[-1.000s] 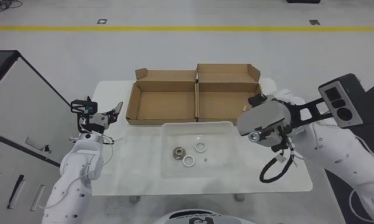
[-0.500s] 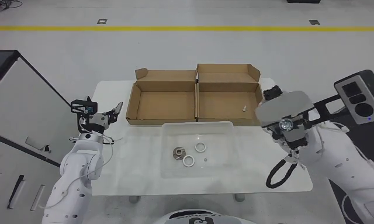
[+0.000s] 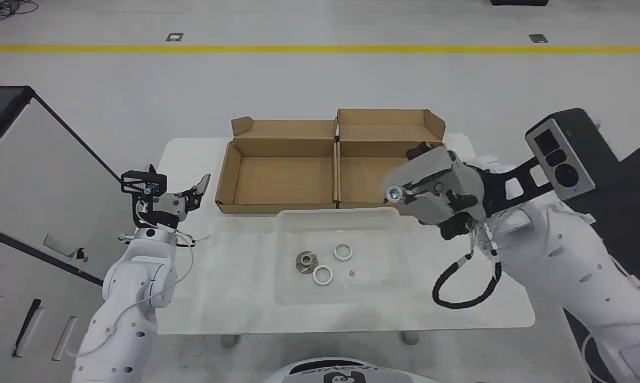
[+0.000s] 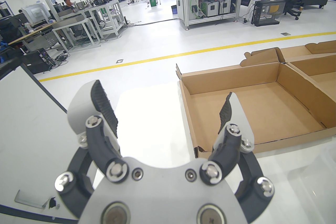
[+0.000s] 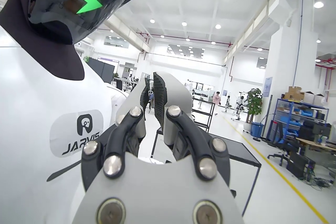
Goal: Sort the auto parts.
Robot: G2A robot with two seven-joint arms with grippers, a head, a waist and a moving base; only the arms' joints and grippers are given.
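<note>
Pinching so little of so small a thing is our main worry: our right hand [image 5: 152,81] is all but closed, and between its ribbed pads [image 5: 160,96] sits a small metal part [image 5: 150,88], coiled or threaded, we cannot tell which. The hold looks to be near the fingertips only, so we judge that a quick turn of the wrist could let it slip or flick out. The hand is tilted upward, away from the tabletop [image 3: 225,283], so a loosened part would drop from above and, being tiny, could bounce out of a box or roll off the edge. From above, that arm is bent in across the tabletop, its wrist over the near part of the right cardboard box [image 3: 360,178], beside the far rim of the clear tray [image 3: 330,212]. Letting go before the hand is turned down and centred over a box could send the part into the tray or into the wrong box. In the tray lie a grey hub [image 3: 304,260], a white ring [image 3: 343,251] and a second white ring [image 3: 324,275], well apart from the hand. Our left hand [image 4: 163,93] is wide open and holds nothing, raised at the left edge of the tabletop, just short of the left cardboard box [image 4: 252,104].
</note>
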